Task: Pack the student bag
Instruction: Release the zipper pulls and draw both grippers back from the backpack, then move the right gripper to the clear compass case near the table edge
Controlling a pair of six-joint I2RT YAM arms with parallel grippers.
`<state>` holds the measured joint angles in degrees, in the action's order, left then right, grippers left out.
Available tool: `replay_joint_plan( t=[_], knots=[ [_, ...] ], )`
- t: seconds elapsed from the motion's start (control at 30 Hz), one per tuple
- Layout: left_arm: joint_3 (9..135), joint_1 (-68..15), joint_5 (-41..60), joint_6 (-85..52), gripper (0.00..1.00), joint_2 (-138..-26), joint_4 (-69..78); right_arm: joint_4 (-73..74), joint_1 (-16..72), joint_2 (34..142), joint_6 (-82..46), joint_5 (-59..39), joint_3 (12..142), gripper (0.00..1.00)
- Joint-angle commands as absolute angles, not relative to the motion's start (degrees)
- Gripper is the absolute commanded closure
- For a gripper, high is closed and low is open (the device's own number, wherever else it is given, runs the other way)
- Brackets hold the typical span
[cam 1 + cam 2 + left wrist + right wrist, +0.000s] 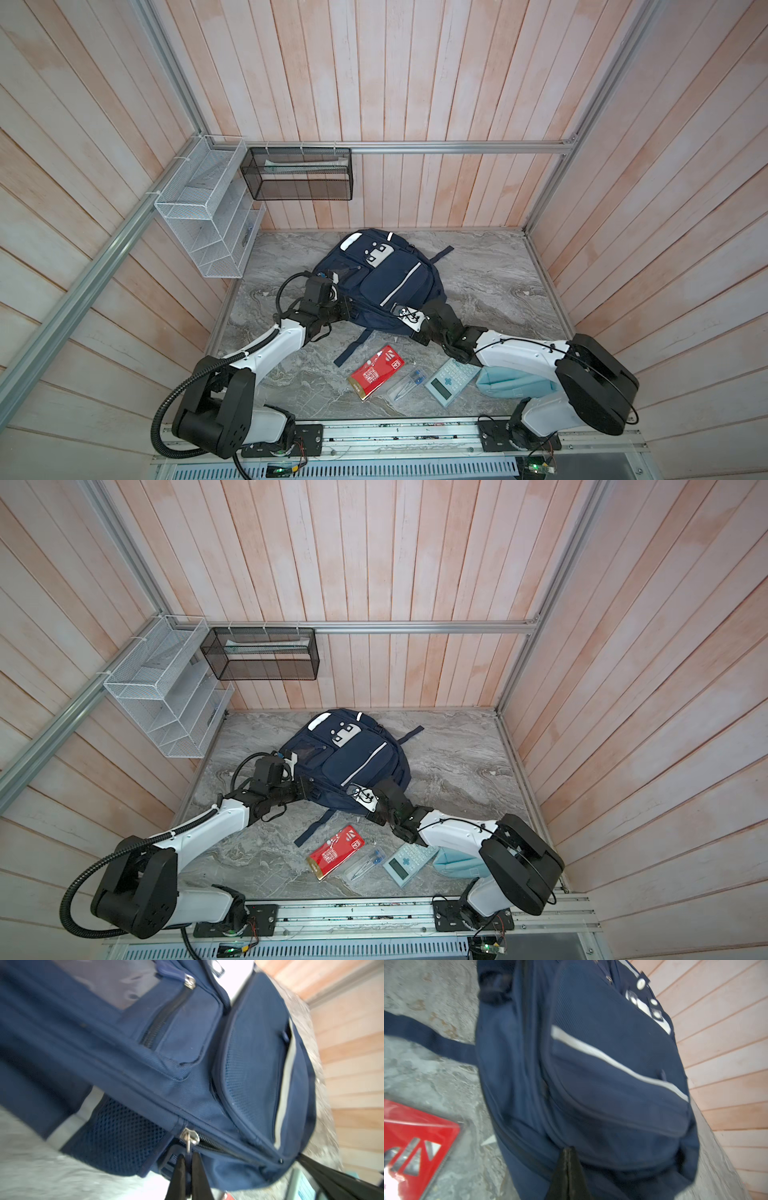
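Observation:
The student bag (pixel 395 278) (pixel 361 754), a navy backpack with white stripes, lies front-up on the marble table at the back centre. My left gripper (pixel 188 1155) (pixel 347 306) sits at its near left side. It is shut on the metal zipper pull (pixel 189 1142) at the end of a zip next to the mesh side pocket. Against the bag's near right edge, my right gripper (pixel 569 1150) (pixel 426 309) has its jaws pressed together, and the navy fabric (pixel 591 1105) bunches into folds at their tips.
In front of the bag lie a red packet (pixel 377 371), a clear sleeve of pens (pixel 409 382), a pale calculator (pixel 451 380) and a light-blue pouch (pixel 511 382) partly under the right arm. A strap (pixel 353 347) trails forward. A white wire rack (pixel 208 216) and a black mesh basket (pixel 297 174) hang on the walls.

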<state>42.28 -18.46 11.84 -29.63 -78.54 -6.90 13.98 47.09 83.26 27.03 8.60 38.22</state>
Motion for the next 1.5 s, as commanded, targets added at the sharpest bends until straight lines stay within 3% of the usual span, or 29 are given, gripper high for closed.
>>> replay_joint_plan(
  t=[0.0,0.07,0.17,0.2,0.33,0.5,0.63,0.7,0.83,0.97,1.17,1.47],
  knots=[
    [42.11,-18.01,11.35,-28.12,0.99,-76.75,-6.19,14.74,46.32,82.47,26.4,8.98,37.31,1.0],
    [41.69,-18.17,14.49,-28.93,0.96,-76.5,-4.73,14.91,46.4,83.63,25.25,7.56,38.24,1.0],
    [41.23,-18.5,15.34,-29.71,0.89,-76.03,-4.09,17.47,46.32,84.33,22.12,6.87,38.41,0.61],
    [40.93,-18.55,14.74,-29.62,0.85,-75.94,-4.03,18.75,46.26,84.44,20.93,6.41,38.17,0.55],
    [40.61,-18.11,9.97,-28.4,0.74,-76.03,-6.41,16.03,46.22,84.65,13.91,4.82,40.73,0.5],
    [39.01,-16.72,7.43,-27.19,0.4,-72.67,-8.7,13.79,46.74,79.55,7.2,-1.58,37.68,0.42],
    [39.69,-17.05,7.91,-23.87,0.14,-69.43,-11.95,10.69,47.31,77.11,0.61,1.17,35.43,0.36],
    [41.13,-19.35,9.46,-20.54,0.13,-69.17,-13.08,5.82,47.28,76.31,-3.58,1.72,36.49,0.33],
    [42.82,-28.65,10.74,-18.09,0.22,-69.12,-13.64,-4.46,47.1,73.48,-16.71,3.75,37.42,0.3],
    [44.48,-36.04,9.83,-18.78,0.24,-71.97,-13.34,-8.05,48.4,71.05,-30.46,-5.2,35.99,0.31],
    [44.7,-38.51,10.73,-17.95,0.3,-75.55,-11.61,-11.06,55.65,70.92,-45.81,0.8,31.92,0.29],
    [44.15,-40.43,9.1,-20.42,0.31,-77.9,-8.98,-12.6,67.82,79.71,-55.72,2.47,34.42,0.23]
  ],
)
